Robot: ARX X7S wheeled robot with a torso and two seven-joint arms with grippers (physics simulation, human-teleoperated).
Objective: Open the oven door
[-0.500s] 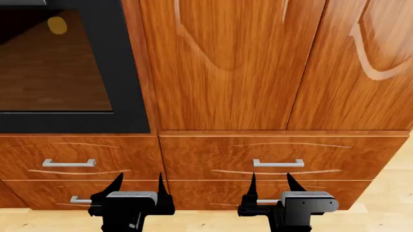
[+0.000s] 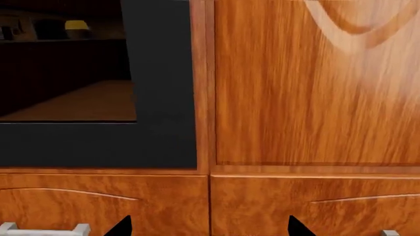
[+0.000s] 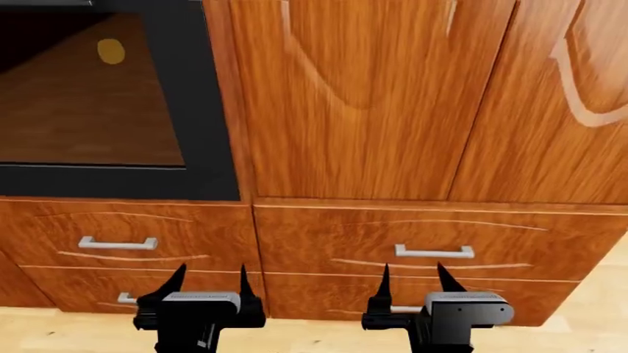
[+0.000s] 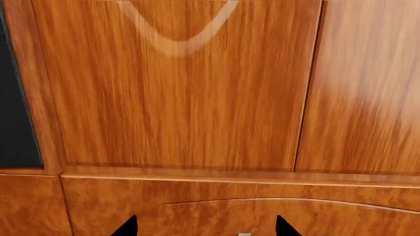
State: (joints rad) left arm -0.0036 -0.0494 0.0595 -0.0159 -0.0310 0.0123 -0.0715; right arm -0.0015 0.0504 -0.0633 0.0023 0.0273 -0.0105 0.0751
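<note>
Reddish wooden cabinet doors [image 3: 363, 95] with curved grain fill most of the head view, right of centre. The oven door [image 3: 211, 110], a flat black-framed panel with dark tinted glass, sits upper left, closed flush with the cabinetry; a small yellow reflection shows in the glass. Its handle is not in view. Below run wooden drawer fronts [image 3: 412, 235] with small silver bar handles [image 3: 434, 251], and a strip of pale wood floor [image 3: 579, 323] at the bottom right. No brand, label or writing is legible anywhere. Left pincer [image 3: 209, 283] hangs low in front of the drawers, black tips spread wide, holding nothing, well below the oven door. Right pincer [image 3: 416, 282] likewise wide apart and empty, before the right-hand drawers.
</note>
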